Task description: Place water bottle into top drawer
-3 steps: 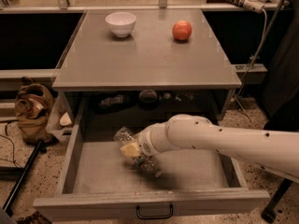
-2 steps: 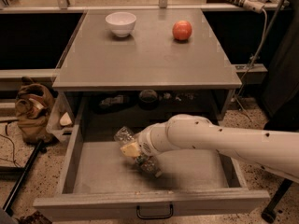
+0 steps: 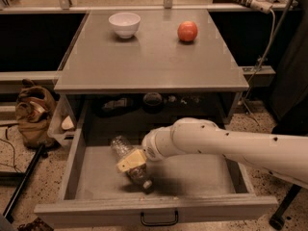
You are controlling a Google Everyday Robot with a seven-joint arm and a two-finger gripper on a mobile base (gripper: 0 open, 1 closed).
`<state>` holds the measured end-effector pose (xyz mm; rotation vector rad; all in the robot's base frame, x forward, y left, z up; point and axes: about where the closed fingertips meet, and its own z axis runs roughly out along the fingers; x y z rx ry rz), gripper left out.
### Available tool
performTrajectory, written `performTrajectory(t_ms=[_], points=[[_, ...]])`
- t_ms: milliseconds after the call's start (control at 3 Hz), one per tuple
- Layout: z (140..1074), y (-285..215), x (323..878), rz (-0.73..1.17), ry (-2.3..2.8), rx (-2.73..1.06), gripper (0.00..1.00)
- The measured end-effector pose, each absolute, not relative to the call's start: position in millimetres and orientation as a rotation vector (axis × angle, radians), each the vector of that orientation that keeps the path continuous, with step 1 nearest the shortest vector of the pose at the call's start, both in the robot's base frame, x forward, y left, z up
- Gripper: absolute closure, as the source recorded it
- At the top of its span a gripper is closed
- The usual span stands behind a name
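The bottle lies flat on the floor of the open drawer now that the gripper, open inside the drawer, has let go.

Grey tabletop carrying 2 items, well apart: white bowl, red apple. Gripper below, inside the open top drawer.

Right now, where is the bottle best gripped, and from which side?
Probably across its middle, from above: the bottle lies on its side in the open drawer, whose walls block sideways approaches. The claw sits over that middle.
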<state>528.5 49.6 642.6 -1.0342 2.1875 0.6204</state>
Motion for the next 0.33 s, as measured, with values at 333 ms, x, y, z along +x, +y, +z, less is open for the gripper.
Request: performTrajectory(t_ms=[333], points=[[642.6,49.6,528.5,0.620,2.187,-1.034,0.00]])
